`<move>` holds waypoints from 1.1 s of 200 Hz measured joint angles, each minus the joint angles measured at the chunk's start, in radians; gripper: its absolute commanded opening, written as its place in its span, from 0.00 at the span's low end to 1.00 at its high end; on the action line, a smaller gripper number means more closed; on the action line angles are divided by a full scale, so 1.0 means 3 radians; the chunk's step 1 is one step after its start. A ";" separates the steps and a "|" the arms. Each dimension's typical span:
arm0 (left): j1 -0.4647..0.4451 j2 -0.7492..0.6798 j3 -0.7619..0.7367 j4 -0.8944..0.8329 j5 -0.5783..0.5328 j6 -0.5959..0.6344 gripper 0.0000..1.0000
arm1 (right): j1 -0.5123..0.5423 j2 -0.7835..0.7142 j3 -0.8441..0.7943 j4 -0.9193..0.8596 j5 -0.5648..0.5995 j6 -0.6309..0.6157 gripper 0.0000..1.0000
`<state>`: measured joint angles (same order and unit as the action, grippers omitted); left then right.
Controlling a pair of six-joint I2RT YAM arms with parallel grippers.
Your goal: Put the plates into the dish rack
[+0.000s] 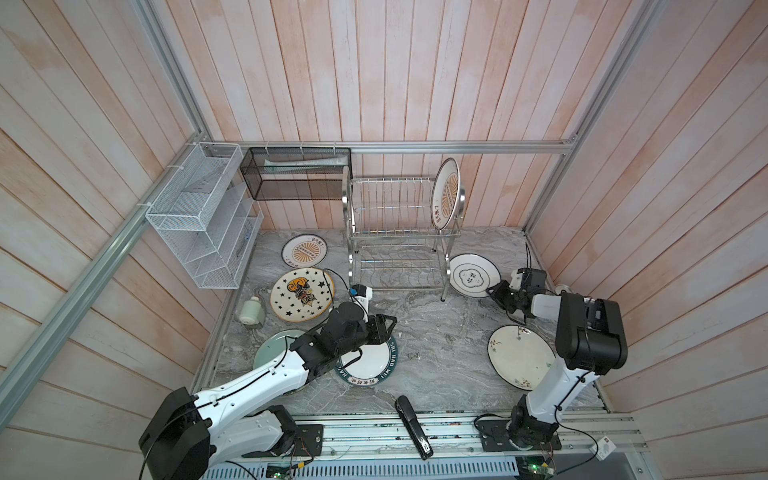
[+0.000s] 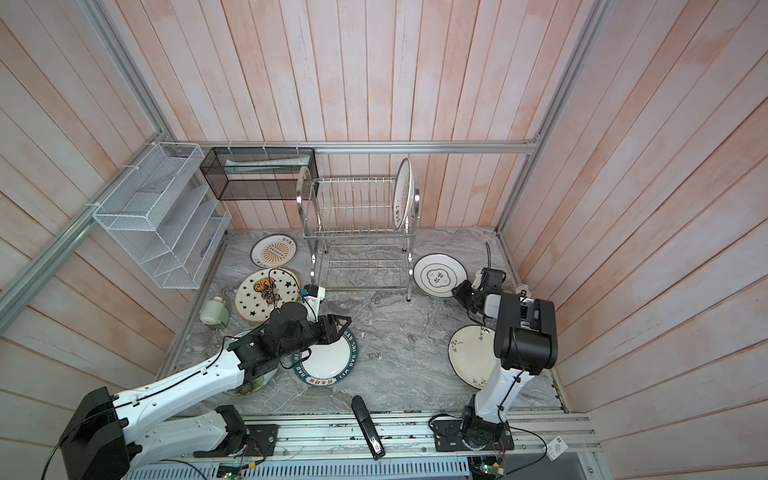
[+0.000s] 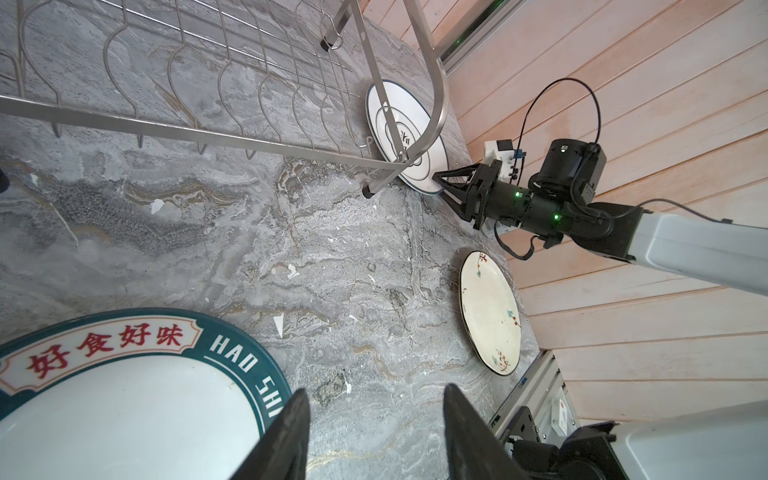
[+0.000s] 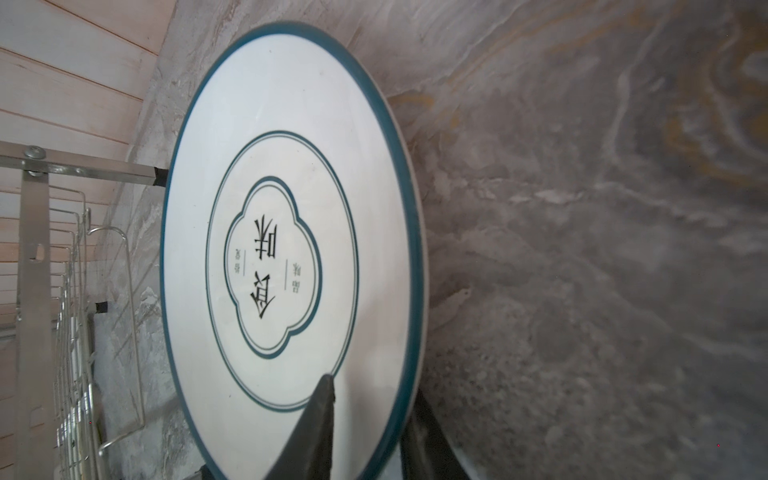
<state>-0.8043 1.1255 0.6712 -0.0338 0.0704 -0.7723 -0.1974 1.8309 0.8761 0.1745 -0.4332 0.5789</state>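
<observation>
Grey marbled tabletop [image 1: 436, 332] walled by pink planks holds the shiny 2-tier steel wire dish rack [image 1: 395, 236] at the back. 1 cream sunburst plate [image 1: 445, 193] already stands on edge at the right end of its upper tier.

The round white plate with a thin teal rim and a clover-shaped emblem [image 1: 473, 275] lies flat, face up, just beside the rack's front right leg. The right gripper [image 1: 493, 291] meets its near right edge. In the right wrist view 1 finger lies over the face and 1 under the rim, set narrow. I cannot tell whether they pinch it yet.

The rack lies left of this gripper and beyond it. A round plate has no long axis, so its face counts. It looks up now and probably must turn sideways, like the sunburst plate, to enter a slot.

The left gripper [image 1: 390, 328] is well apart, half open and empty, over the teal-lettered white plate [image 1: 370, 365].
</observation>
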 measured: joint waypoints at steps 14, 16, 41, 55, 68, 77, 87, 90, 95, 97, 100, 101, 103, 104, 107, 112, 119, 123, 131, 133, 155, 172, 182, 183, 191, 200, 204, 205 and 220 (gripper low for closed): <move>0.0000 0.0000 0.0000 0.0000 0.0000 -0.0001 0.53 | -0.0011 0.0003 0.0000 0.0005 -0.0005 0.0014 0.21; 0.0000 0.0000 0.0000 0.0000 0.0000 -0.0001 0.53 | -0.0013 0.0003 0.0000 0.0005 -0.0008 0.0023 0.20; 0.0000 0.0000 0.0000 0.0000 0.0000 -0.0010 0.53 | -0.0034 0.0003 0.0000 0.0020 -0.0037 0.0061 0.16; 0.0000 0.0000 0.0000 0.0000 0.0000 -0.0011 0.53 | -0.0041 0.0003 0.0000 0.0046 -0.0058 0.0078 0.16; 0.0000 0.0000 0.0000 0.0000 0.0000 -0.0011 0.53 | -0.0043 0.0003 0.0000 0.0053 -0.0075 0.0093 0.14; 0.0000 0.0000 0.0000 0.0000 0.0000 -0.0011 0.53 | -0.0043 0.0003 0.0000 0.0064 -0.0090 0.0107 0.13; 0.0000 0.0000 0.0000 0.0000 0.0000 -0.0013 0.53 | -0.0046 0.0003 0.0000 0.0088 -0.0113 0.0117 0.12; 0.0000 0.0000 0.0000 0.0000 0.0000 -0.0013 0.53 | -0.0046 0.0003 0.0001 0.0097 -0.0122 0.0132 0.12; 0.0000 0.0000 0.0000 0.0000 0.0000 -0.0015 0.53 | -0.0047 0.0003 0.0006 0.0107 -0.0135 0.0141 0.10; 0.0000 0.0000 -0.0001 0.0000 0.0000 -0.0018 0.53 | -0.0047 0.0003 0.0010 0.0111 -0.0136 0.0142 0.10; 0.0000 0.0000 -0.0001 0.0000 0.0000 -0.0022 0.53 | -0.0046 0.0003 0.0014 0.0116 -0.0140 0.0142 0.10; 0.0000 0.0000 -0.0001 0.0000 0.0000 -0.0020 0.53 | -0.0046 0.0003 0.0017 0.0118 -0.0142 0.0149 0.10; 0.0000 0.0000 0.0000 0.0000 0.0000 -0.0022 0.53 | -0.0047 0.0003 0.0020 0.0122 -0.0146 0.0156 0.10; 0.0000 0.0000 -0.0001 0.0000 -0.0001 -0.0022 0.53 | -0.0047 0.0003 0.0022 0.0122 -0.0148 0.0158 0.10; 0.0000 0.0000 -0.0001 0.0000 0.0000 -0.0022 0.53 | -0.0047 0.0003 0.0029 0.0126 -0.0156 0.0159 0.08; 0.0000 0.0000 -0.0001 0.0000 0.0000 -0.0022 0.53 | -0.0047 0.0003 0.0039 0.0134 -0.0163 0.0165 0.08; 0.0000 0.0000 -0.0001 0.0000 -0.0001 -0.0023 0.53 | -0.0046 0.0000 0.0055 0.0141 -0.0173 0.0169 0.07; 0.0000 0.0000 -0.0001 0.0000 -0.0001 -0.0023 0.53 | -0.0046 -0.0001 0.0060 0.0142 -0.0173 0.0172 0.06; 0.0000 0.0000 -0.0001 0.0000 -0.0001 -0.0023 0.53 | -0.0046 -0.0001 0.0065 0.0141 -0.0174 0.0172 0.06; 0.0000 0.0000 -0.0001 0.0000 0.0000 -0.0023 0.53 | -0.0046 -0.0001 0.0066 0.0141 -0.0174 0.0173 0.05; 0.0000 0.0000 -0.0001 0.0000 -0.0001 -0.0023 0.53 | -0.0046 -0.0014 0.0069 0.0137 -0.0174 0.0181 0.02; 0.0000 0.0000 -0.0001 0.0000 0.0000 -0.0023 0.53 | -0.0046 -0.0052 0.0070 0.0117 -0.0163 0.0174 0.00; 0.0000 0.0000 -0.0001 0.0000 -0.0001 -0.0023 0.53 | -0.0046 -0.0083 0.0071 0.0088 -0.0137 0.0163 0.00; 0.0000 0.0000 -0.0001 0.0000 -0.0001 -0.0023 0.53 | -0.0046 -0.0084 0.0071 0.0085 -0.0134 0.0163 0.00; 0.0000 0.0000 -0.0001 0.0000 -0.0001 -0.0023 0.53 | -0.0046 -0.0109 0.0075 0.0050 -0.0112 0.0149 0.00; 0.0000 -0.0001 -0.0004 0.0000 -0.0001 -0.0023 0.53 | -0.0046 -0.0140 0.0080 0.0006 -0.0080 0.0131 0.00; 0.0000 -0.0001 -0.0005 0.0000 -0.0001 -0.0023 0.53 | -0.0046 -0.0154 0.0085 -0.0015 -0.0064 0.0123 0.00; 0.0000 -0.0001 -0.0006 0.0000 -0.0001 -0.0023 0.53 | -0.0046 -0.0156 0.0085 -0.0018 -0.0060 0.0121 0.00; 0.0000 -0.0008 -0.0014 -0.0001 -0.0001 -0.0024 0.53 | -0.0046 -0.0212 0.0107 -0.0100 0.0010 0.0069 0.00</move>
<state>-0.8043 1.1233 0.6670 -0.0341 0.0700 -0.7795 -0.2111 1.7672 0.9081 0.1444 -0.4301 0.5995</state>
